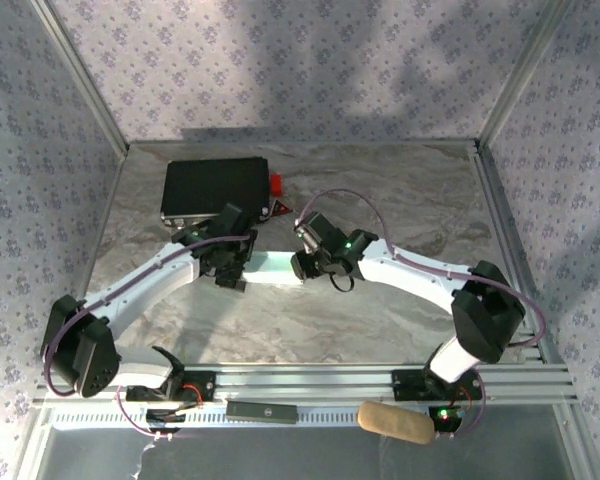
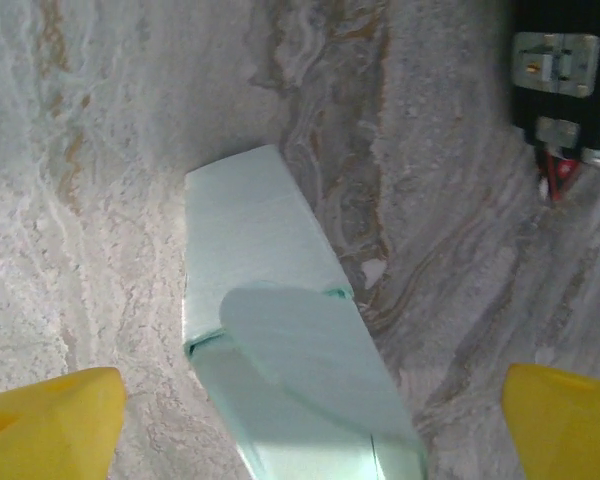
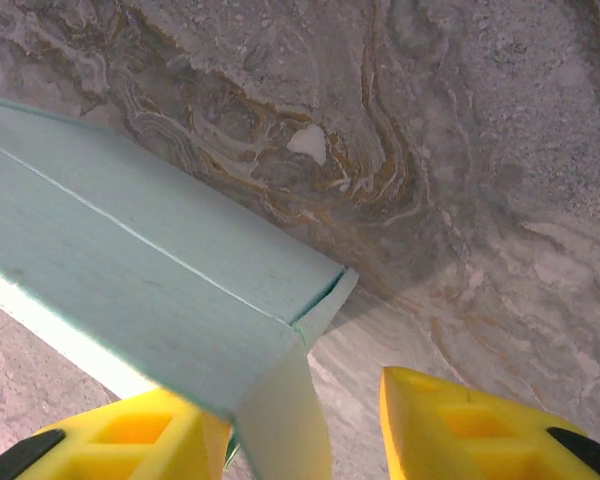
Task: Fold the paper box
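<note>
Pale-blue paper box [image 2: 260,250] on marble table [image 2: 460,250] | left claw [image 2: 307,425] wide apart above it | right claw [image 3: 302,435] apart at its end

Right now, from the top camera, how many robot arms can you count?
2. The left arm curves in from the near left, the right arm from the near right; both end by the paper box.

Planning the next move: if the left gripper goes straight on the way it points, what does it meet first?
The left gripper would probably meet the paper box first, lying between its open fingers; depth is unclear.
</note>
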